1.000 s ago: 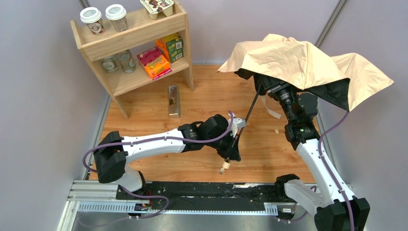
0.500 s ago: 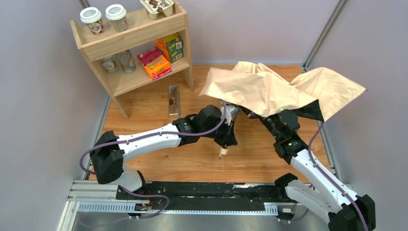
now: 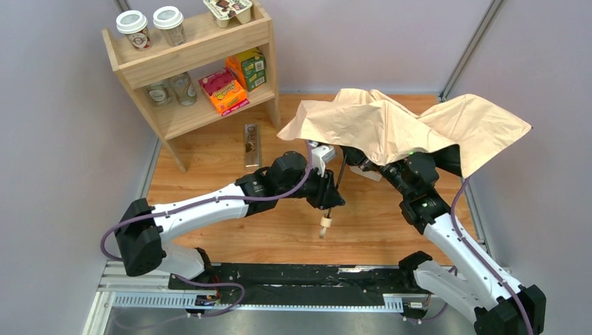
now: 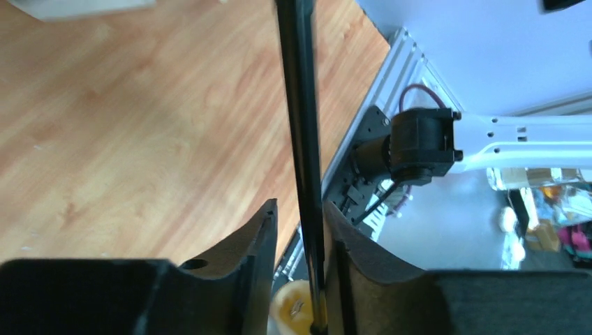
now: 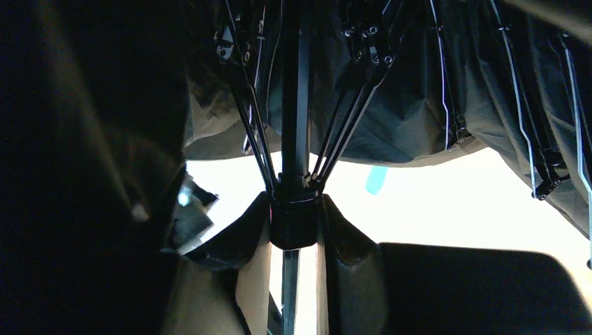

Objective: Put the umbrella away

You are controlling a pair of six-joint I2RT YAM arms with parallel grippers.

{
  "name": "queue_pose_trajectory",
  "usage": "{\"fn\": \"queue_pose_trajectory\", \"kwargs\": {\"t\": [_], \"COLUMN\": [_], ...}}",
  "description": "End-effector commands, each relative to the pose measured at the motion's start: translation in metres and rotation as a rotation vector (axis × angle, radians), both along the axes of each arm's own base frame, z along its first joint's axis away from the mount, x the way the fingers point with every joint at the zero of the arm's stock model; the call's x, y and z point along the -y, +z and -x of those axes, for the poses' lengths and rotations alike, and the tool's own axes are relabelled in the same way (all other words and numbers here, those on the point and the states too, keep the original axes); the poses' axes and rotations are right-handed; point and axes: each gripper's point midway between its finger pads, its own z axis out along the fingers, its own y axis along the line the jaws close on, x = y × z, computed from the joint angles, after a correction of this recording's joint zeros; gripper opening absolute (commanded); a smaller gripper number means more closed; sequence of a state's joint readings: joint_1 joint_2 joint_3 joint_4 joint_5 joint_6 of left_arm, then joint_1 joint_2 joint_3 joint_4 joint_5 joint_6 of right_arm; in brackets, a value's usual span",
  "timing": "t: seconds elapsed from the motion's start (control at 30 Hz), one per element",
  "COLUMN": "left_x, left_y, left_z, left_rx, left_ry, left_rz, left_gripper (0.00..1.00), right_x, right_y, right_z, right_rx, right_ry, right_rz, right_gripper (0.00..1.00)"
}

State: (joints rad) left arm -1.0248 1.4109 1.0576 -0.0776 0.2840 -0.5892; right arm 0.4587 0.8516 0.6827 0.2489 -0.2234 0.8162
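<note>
Left pincer (image 4: 300, 209): open around shaft (image 4: 299, 105). Right pincer (image 5: 293, 209): clenched on runner (image 5: 293, 227). Umbrella (image 3: 398, 125): half-collapsed, aloft between both. You draw the runner straight along the shaft; the left moves loosely along it.

This is a robotics lab test cell. Plain pale partition walls (image 3: 63, 160) box in a wood-grain tabletop (image 3: 209, 167). Two white robot arms (image 3: 209, 204) are bolted to an aluminium rail (image 3: 139, 283) at its near edge. A small wooden shelf (image 3: 192, 115) holds paper cups (image 3: 132, 29) and coloured boxes (image 3: 225, 91).
</note>
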Motion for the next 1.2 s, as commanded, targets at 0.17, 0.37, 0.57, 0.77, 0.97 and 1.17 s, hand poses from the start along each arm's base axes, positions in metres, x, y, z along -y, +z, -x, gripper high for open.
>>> {"fn": "queue_pose_trajectory", "kwargs": {"t": [0.17,0.37,0.57,0.77,0.97,1.17], "left_x": [-0.019,-0.015,0.002,0.009,0.008,-0.001], "left_y": [0.045,0.023,0.045,0.034,0.006,0.048], "left_z": [-0.021,-0.006,0.019,0.009,-0.011,-0.039], "left_rx": [0.098,0.026,0.042,0.007,0.010,0.175], "left_ry": [0.109,0.061,-0.052,-0.014,0.073,0.140], "left_rz": [0.197,0.211,0.298,0.238,0.121,0.103], "left_gripper": [0.48,0.52,0.60,0.61,0.29,0.00], "right_x": [-0.008,-0.005,-0.004,0.000,0.010,0.011], "right_y": [0.011,0.028,0.026,0.035,0.053,0.042], "right_z": [0.009,0.001,-0.010,-0.004,0.004,0.012], "right_rx": [0.048,0.091,0.133,0.196,0.232,0.208], "right_ry": [0.080,0.058,0.038,0.026,-0.008,0.004], "right_rz": [0.052,0.047,0.054,0.014,0.031,0.035], "right_gripper": [0.00,0.00,0.00,0.00,0.00,0.00]}}
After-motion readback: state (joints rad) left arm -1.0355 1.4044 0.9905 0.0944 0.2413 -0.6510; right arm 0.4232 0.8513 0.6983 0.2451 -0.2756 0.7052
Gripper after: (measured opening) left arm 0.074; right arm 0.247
